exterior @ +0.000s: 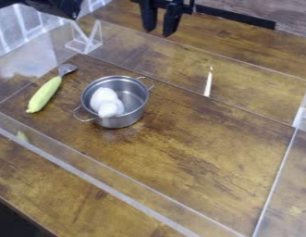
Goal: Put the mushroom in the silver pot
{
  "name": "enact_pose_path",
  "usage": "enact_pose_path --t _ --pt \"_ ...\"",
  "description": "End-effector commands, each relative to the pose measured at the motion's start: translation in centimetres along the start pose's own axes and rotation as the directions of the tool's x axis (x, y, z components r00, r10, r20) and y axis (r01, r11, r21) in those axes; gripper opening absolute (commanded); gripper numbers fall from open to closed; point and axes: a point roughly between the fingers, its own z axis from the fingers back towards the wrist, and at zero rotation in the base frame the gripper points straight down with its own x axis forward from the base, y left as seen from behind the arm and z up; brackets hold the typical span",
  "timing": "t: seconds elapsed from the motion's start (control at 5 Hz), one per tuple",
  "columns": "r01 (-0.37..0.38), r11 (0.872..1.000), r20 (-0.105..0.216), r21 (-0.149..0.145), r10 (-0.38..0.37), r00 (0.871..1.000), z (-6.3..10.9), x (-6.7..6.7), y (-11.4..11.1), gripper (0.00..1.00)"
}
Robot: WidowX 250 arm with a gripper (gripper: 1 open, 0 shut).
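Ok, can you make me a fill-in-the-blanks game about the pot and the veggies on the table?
1. The white mushroom lies inside the silver ____.
2. The corn cob lies on the table to the ____ of the silver pot in the picture.
3. The gripper hangs above the table and holds ____.

Missing words: pot; left; nothing

Most of the wooden table (204,148) is wide open, the whole middle and right of the frame. Only stuff in the way: the silver pot (115,100) left of centre, a corn cob (44,93) just left of it, and low clear walls (142,208) ringing the edges. Clear stand (83,37) upper left.
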Motion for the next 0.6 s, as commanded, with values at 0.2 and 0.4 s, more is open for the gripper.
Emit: enact_pose_path --t 0.2,0.4 --pt "0.013 1.000 0.050 -0.011 -0.012 0.999 3.7 -0.7 -2.2 1.00" --pt "0.032 0.999 0.025 -0.017 -0.031 0.999 3.9 -0.9 -3.5 1.00"
